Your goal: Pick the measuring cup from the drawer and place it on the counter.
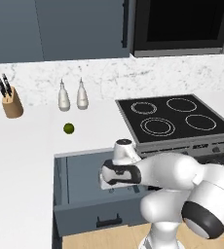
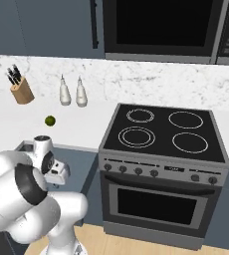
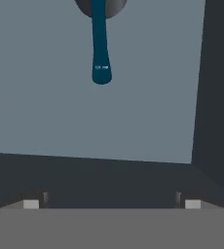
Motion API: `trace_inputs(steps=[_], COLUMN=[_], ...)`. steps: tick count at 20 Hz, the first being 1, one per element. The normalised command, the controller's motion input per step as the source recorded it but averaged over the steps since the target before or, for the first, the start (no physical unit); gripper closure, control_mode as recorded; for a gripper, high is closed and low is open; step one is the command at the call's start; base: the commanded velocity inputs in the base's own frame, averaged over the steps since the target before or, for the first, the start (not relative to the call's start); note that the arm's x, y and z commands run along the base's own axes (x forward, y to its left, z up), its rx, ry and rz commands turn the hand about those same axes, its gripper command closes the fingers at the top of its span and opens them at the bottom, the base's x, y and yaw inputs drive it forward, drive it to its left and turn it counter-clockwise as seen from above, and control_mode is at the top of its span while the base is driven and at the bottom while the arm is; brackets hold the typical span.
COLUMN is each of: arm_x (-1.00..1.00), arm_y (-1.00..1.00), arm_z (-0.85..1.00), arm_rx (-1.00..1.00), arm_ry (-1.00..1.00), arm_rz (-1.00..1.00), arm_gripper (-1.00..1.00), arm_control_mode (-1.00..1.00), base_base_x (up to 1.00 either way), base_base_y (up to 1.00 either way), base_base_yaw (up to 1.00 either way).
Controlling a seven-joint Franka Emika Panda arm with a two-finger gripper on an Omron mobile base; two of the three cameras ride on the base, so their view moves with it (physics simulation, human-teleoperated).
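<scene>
Hand [image 3: 111,203] of the white robot arm hangs over the open slate-blue drawer [image 1: 80,182], fingers spread wide, nothing held. Risk: only the thin handle lies ahead of the fingers, so a close there may pinch it off-centre and let the cup swivel or slip; dropping too near the drawer's dark side wall could also clip it. Small grey metal measuring cup [image 3: 100,39] with a straight teal-blue handle lies on the drawer's grey-blue floor, bowl cut off by the frame edge. White countertop [image 1: 21,146] carries a green lime [image 1: 68,128].
</scene>
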Motion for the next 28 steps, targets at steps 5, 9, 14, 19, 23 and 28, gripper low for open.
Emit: trace_inputs(steps=[5,9,14,19,23,28], arm_x=[0.68,0.88,0.78,0.37,0.15,0.13], arm_y=[-0.01,0.08,0.14,0.24,0.24,0.0], arm_z=[0.29,-0.06,-0.2,-0.23,-0.25,-0.4], arm_rx=[0.06,0.0,0.0,-0.03,-0.05,-0.07], arm_ry=[0.0,0.0,0.0,0.01,0.0,0.0], arm_rz=[0.0,0.0,0.0,0.0,0.0,0.0], arm_gripper=[-1.0,-1.0,-1.0,-1.0,-1.0,-1.0], arm_control_mode=[-1.0,-1.0,-1.0,-1.0,-1.0,-1.0], base_base_x=[0.0,0.0,0.0,0.0,0.0,0.0], base_base_y=[0.0,0.0,0.0,0.0,0.0,0.0], base_base_yaw=[0.0,0.0,0.0,0.0,0.0,0.0])
